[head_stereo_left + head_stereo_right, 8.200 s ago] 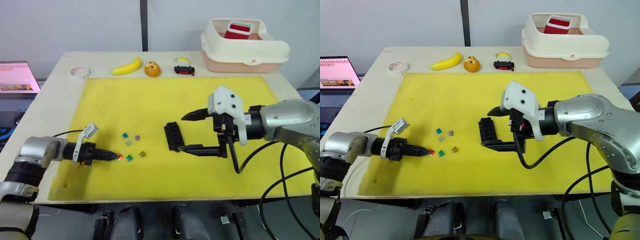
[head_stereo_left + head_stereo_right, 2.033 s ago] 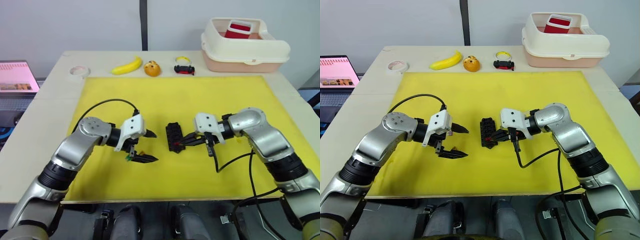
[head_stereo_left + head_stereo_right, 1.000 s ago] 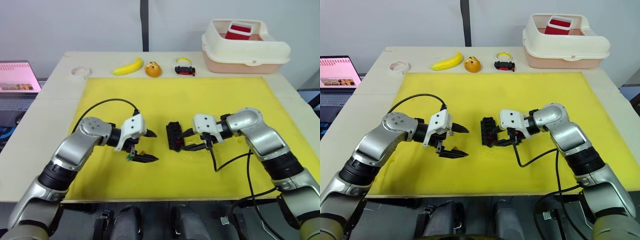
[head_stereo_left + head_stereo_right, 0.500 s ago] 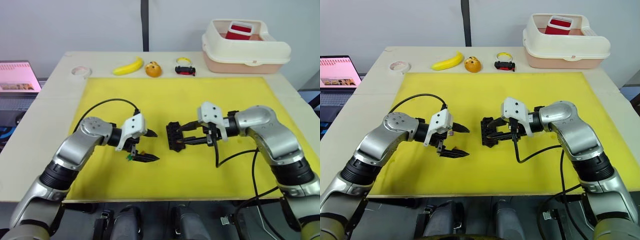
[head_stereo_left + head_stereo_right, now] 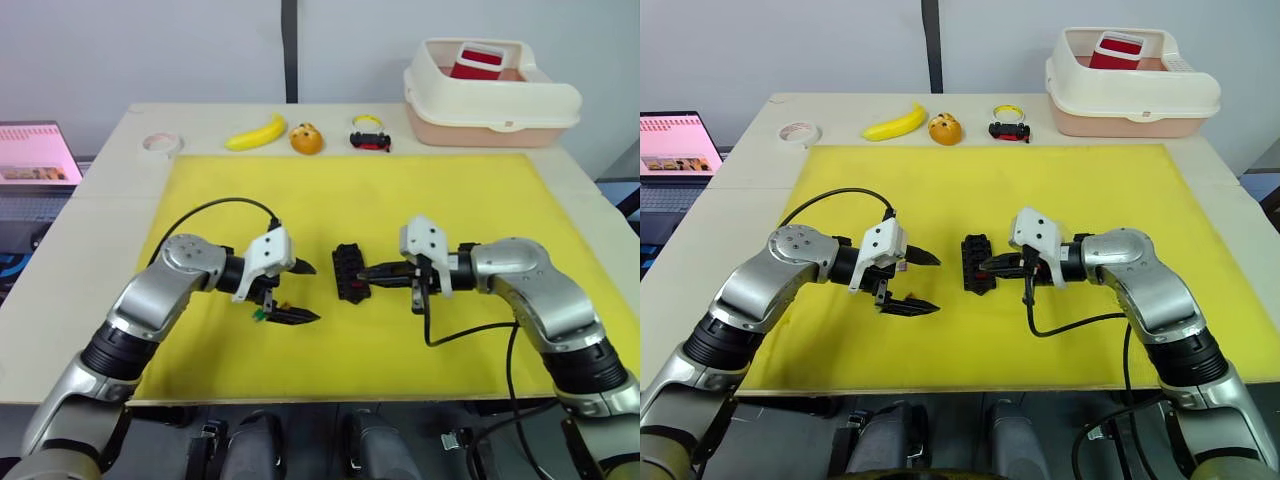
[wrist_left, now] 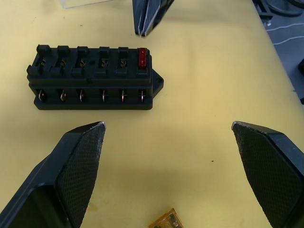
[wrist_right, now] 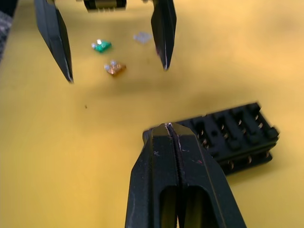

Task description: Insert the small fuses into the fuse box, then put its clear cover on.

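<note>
With one red fuse (image 6: 142, 57) seated in its end slot, the fuse box (image 5: 350, 273) is seen mid-mat; right hand (image 5: 362, 271) is closed empty beside it, left hand (image 5: 306, 291) spread open above loose fuses (image 7: 107, 57).

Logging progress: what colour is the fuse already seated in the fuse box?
Red. The fuse sits in an end slot of the black fuse box, clearest in the left wrist view.

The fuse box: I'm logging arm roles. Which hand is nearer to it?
Right. The right hand, fingers shut, has its tips at the fuse box. The left hand hangs open off the box's other side, apart from it.
</note>
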Controlling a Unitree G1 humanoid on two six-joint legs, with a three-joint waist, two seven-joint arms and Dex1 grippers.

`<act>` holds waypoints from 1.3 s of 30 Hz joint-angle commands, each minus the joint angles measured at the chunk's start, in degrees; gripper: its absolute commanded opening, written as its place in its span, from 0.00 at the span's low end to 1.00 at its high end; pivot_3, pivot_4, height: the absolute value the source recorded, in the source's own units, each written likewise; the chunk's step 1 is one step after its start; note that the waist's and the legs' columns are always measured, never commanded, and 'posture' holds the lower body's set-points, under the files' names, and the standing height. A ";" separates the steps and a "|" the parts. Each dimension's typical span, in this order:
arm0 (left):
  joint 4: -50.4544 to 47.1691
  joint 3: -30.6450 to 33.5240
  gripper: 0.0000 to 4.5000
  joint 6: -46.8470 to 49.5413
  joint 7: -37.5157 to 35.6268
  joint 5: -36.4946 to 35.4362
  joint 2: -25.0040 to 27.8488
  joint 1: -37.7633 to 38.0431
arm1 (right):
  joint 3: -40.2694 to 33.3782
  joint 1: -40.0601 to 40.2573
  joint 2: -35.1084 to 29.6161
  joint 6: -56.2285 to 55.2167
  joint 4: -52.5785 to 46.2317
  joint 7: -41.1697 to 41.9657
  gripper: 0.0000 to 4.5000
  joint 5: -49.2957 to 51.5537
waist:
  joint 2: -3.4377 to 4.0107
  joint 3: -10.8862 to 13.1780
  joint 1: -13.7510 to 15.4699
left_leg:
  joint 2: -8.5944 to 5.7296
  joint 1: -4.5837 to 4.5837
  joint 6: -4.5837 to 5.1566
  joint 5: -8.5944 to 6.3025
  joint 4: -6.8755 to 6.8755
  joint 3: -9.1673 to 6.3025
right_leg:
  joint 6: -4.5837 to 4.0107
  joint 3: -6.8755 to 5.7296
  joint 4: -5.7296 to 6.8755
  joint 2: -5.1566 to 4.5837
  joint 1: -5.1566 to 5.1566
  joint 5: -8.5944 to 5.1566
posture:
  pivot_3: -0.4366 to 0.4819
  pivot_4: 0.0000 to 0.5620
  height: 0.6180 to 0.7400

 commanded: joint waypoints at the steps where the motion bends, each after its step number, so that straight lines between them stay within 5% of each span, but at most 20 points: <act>1: -1.43 0.98 1.00 -0.36 0.58 -0.66 -0.21 -0.64 | 1.61 0.08 0.82 -3.50 2.61 -0.78 0.01 -2.57 | 0.00 0.00 -0.04 | 0.00 0.00 0.00 0.00 0.00 0.00 | 0.00 0.00 0.00 0.00 0.00 0.00 | 0.48 0.27 0.99; 6: -1.64 0.76 1.00 -0.22 0.81 -0.81 -0.35 -0.49 | 2.38 0.29 0.88 -6.62 5.37 -2.01 0.01 -4.94 | 0.00 -0.01 -0.04 | 0.00 0.06 0.00 0.00 0.00 -0.01 | 0.00 0.00 0.00 0.01 0.05 0.00 | 0.48 0.27 0.99; 12: -1.07 1.80 1.00 -0.05 0.36 -1.40 0.45 -1.14 | -2.83 -0.46 -1.94 0.98 -4.24 -1.52 0.01 1.69 | 0.00 -0.01 0.05 | 0.00 0.05 0.00 0.00 0.00 -0.02 | 0.00 -0.01 0.00 0.00 0.07 0.00 | 0.48 0.27 0.99; 21: 0.88 13.36 1.00 7.92 -4.81 -12.23 8.01 -4.72 | -20.31 2.58 -13.17 13.19 -12.58 -1.07 0.01 12.72 | 0.00 0.00 0.05 | 0.01 0.01 0.00 0.00 -0.03 -0.06 | -0.01 -0.02 -0.03 -0.03 0.03 -0.01 | 0.48 0.27 0.99; 24: 5.04 14.83 1.00 4.23 -9.53 -9.93 15.51 -2.73 | -28.85 10.40 -20.61 12.80 -11.40 2.42 0.18 12.23 | 0.00 0.00 0.00 | 0.00 0.03 0.01 -0.01 -0.09 -0.05 | -0.01 -0.03 -0.10 -0.04 0.03 -0.02 | 0.48 0.27 0.99; 31: 17.54 16.15 1.00 -7.12 -16.25 -4.18 26.22 0.34 | -46.89 25.89 -29.22 8.94 -4.08 10.03 0.96 8.12 | 0.01 0.00 -0.12 | 0.01 0.09 0.01 -0.01 -0.11 -0.03 | -0.19 -0.02 -0.10 -0.04 0.03 -0.11 | 0.48 0.27 0.99; 39: 21.45 15.54 1.00 -12.28 -17.73 -2.38 25.62 1.63 | -48.60 28.41 -29.92 4.84 -1.53 10.55 0.99 6.69 | 0.01 0.00 -0.10 | 0.00 0.07 0.01 -0.02 -0.10 -0.02 | -0.21 -0.01 -0.10 -0.09 0.02 -0.12 | 0.48 0.27 0.99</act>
